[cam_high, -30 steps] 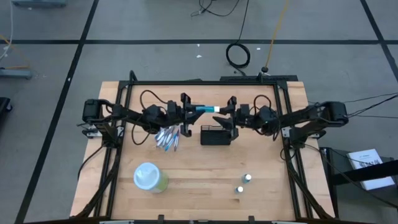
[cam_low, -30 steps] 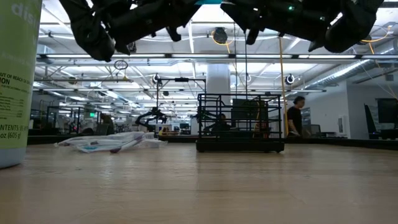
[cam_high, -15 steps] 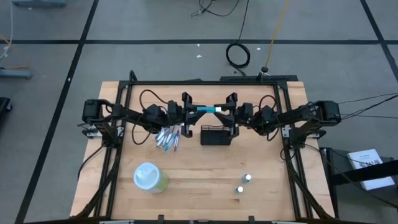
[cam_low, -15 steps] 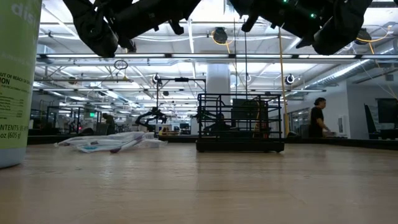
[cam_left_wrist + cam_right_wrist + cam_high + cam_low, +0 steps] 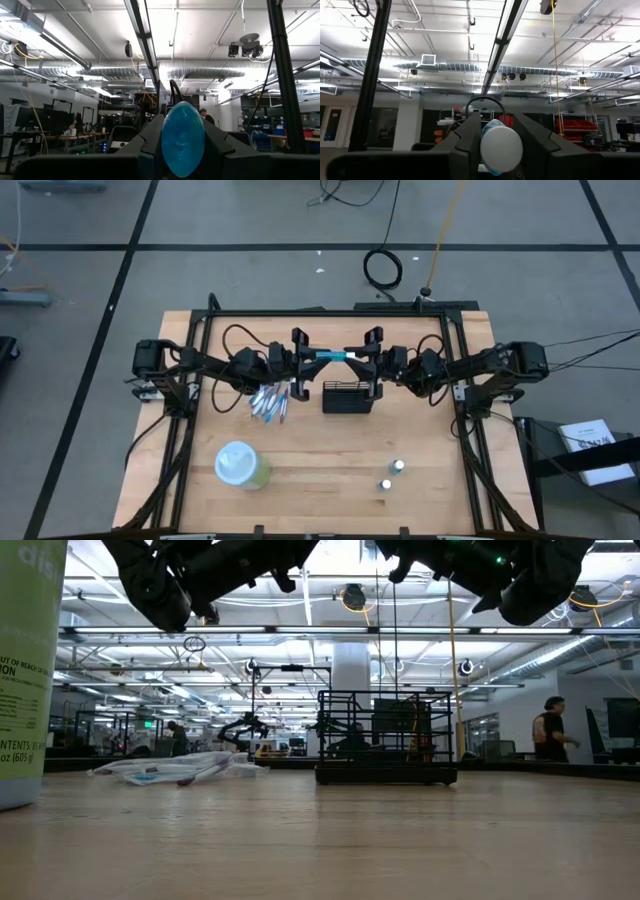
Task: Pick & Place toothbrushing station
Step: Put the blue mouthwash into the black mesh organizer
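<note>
Both sets of fingers, left and right, clamped on opposite ends of a blue-and-white tube held level in the air, long axis arm-to-arm, just behind the toothbrushing station standing on the bench

High cam is looking straight down on the whole desk. Low cam is sitting at desk level, facing the room. Both are catching the toothbrushing station. Wrist cams are pointing up at the ceiling, tube close.
</note>
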Motion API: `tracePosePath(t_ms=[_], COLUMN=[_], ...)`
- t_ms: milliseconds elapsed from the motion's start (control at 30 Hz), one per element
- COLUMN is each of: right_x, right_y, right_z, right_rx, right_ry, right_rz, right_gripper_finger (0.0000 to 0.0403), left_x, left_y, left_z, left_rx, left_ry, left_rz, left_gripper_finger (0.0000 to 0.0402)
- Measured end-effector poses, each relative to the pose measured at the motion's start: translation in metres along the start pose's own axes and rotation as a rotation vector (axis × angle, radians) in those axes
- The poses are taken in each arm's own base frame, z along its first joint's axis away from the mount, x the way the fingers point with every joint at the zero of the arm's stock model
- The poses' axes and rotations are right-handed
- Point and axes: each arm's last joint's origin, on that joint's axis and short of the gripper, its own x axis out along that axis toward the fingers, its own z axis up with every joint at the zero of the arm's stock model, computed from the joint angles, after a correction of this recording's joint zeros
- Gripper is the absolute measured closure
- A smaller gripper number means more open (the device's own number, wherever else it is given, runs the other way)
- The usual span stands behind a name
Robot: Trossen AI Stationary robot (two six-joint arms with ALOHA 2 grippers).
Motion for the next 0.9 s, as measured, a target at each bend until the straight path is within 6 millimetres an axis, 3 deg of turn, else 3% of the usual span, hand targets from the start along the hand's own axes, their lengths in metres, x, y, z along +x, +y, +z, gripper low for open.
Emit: tracePosePath(t_ms=[600,900], right_x=[0.001,-0.004], right_y=[0.001,0.001], right_z=[0.009,0.045], right_rx=[-0.043,-0.1], right_ry=[0.105,0.199], right_rz=[0.055,0.065], right_gripper_finger=[0.0316,0.0316], left_x=[0.0,-0.003], left_y=[-0.007,-0.017], left_z=[-0.009,-0.027], left_rx=[-0.128,-0.193], left_ry=[0.097,0.282], left_rz=[-0.008,-0.014], left_gripper_finger=[0.0254,0.0253])
